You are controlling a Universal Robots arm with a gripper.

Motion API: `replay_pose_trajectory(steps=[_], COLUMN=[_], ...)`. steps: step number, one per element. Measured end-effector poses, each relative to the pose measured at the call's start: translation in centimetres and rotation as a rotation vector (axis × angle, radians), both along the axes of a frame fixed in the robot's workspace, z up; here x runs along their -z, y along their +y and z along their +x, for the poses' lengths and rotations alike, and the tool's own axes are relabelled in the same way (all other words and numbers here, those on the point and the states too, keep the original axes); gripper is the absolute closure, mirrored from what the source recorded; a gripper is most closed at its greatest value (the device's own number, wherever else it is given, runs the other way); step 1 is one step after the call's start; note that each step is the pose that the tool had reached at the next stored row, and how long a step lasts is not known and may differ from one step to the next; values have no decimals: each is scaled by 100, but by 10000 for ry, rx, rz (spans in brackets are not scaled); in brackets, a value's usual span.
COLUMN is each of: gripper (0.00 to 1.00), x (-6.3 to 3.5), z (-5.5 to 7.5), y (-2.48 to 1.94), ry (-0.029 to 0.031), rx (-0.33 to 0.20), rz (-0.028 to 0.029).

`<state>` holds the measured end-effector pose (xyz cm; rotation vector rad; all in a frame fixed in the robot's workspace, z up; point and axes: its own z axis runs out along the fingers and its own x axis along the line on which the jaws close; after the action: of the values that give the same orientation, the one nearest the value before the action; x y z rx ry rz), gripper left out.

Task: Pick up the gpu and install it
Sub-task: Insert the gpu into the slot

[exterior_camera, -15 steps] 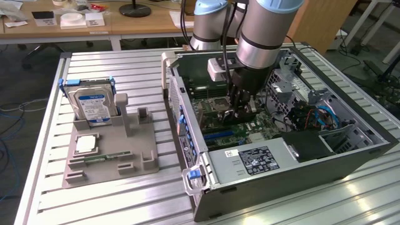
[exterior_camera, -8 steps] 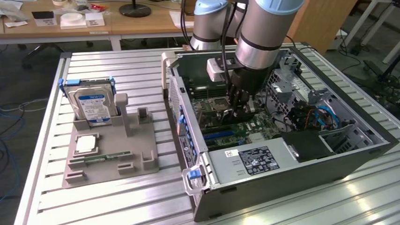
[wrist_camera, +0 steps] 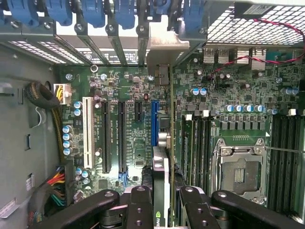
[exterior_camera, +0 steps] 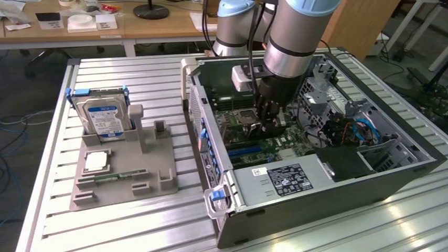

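The pincer [wrist_camera: 164, 196] pinches the gpu [wrist_camera: 161, 174] edge-on over the blue slot [wrist_camera: 154, 121]; a level, even downward push should seat it.

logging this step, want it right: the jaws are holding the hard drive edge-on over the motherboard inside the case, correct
Not quite. The jaws hold the gpu, not the hard drive, edge-on over the motherboard inside the case; the wrist view shows it. The hard drive stands in the grey tray outside the case, in the exterior view.
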<state>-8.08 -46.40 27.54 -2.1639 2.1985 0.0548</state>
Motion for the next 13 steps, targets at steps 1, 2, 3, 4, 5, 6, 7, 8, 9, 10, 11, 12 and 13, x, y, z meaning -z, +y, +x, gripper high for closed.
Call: replay_pose_trajectory(steps=[1, 2, 3, 4, 5, 6, 7, 8, 9, 10, 11, 12, 13], gripper=[73, 73, 73, 73, 73, 73, 73, 73, 73, 73, 73, 73, 73], x=[1, 3, 5, 6, 7, 7, 9, 19, 32, 44, 55, 64, 73], z=[-2, -8, -15, -23, -29, -33, -34, -36, -37, -38, -38, -39, -39], y=[0, 1, 1, 1, 1, 1, 0, 0, 0, 0, 0, 0, 0], ry=[-1, -2, -2, -3, -2, -1, 0, -1, -1, -1, -1, -1, -1], rx=[1, 3, 2, 0, 1, 1, -1, -2, 0, 1, 1, 0, 0], rz=[1, 3, 4, 5, 3, 2, 1, 2, 3, 2, 3, 2, 2])
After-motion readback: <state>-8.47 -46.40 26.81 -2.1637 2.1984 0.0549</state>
